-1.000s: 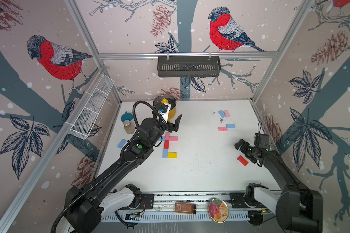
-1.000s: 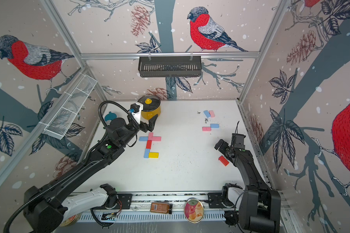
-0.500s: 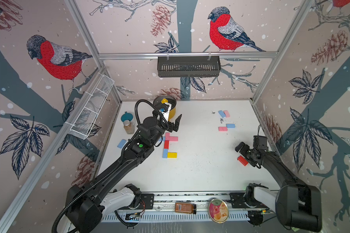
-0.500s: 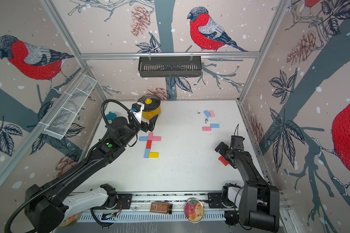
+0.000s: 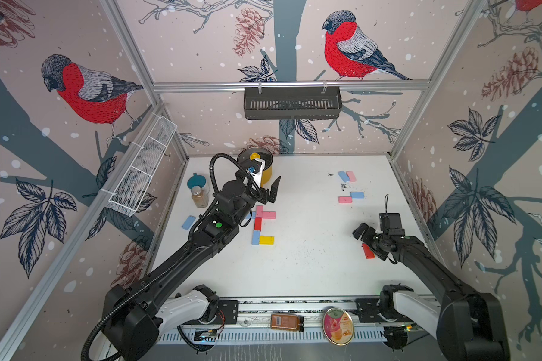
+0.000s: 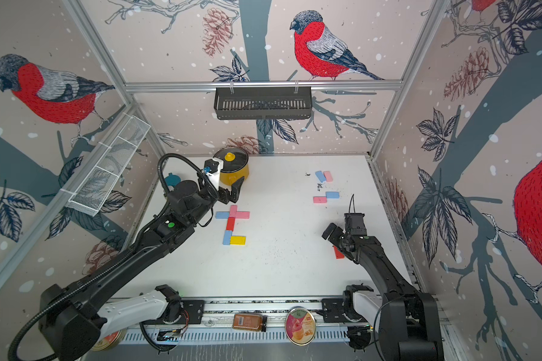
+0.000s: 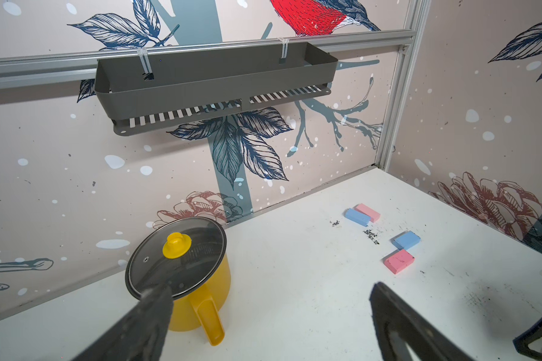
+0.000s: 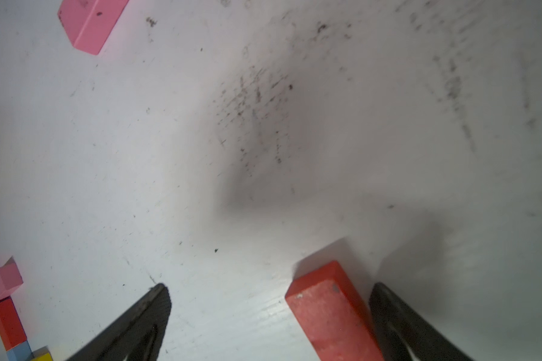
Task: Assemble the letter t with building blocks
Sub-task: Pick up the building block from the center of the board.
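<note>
Both top views show us the left gripper gaping and empty, the part-built letter just behind its fingers. The blue crossbar brick is plain in a top view only. The left wrist view misses the letter. In the right wrist view, the red brick lies ungripped between the wide-spread fingers of the right gripper, just beside one. A second ago the top views showed it whole.

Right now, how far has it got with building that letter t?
Done: six blocks in the middle already form a t: crossbar, stem, yellow foot. In hand: nothing gripped; the right pincer stands open astride a red block lying on the table, the left pincer hangs open and empty. Left: perhaps adding that red block; whether it is needed I cannot tell. Five spare blocks lie aside.
</note>
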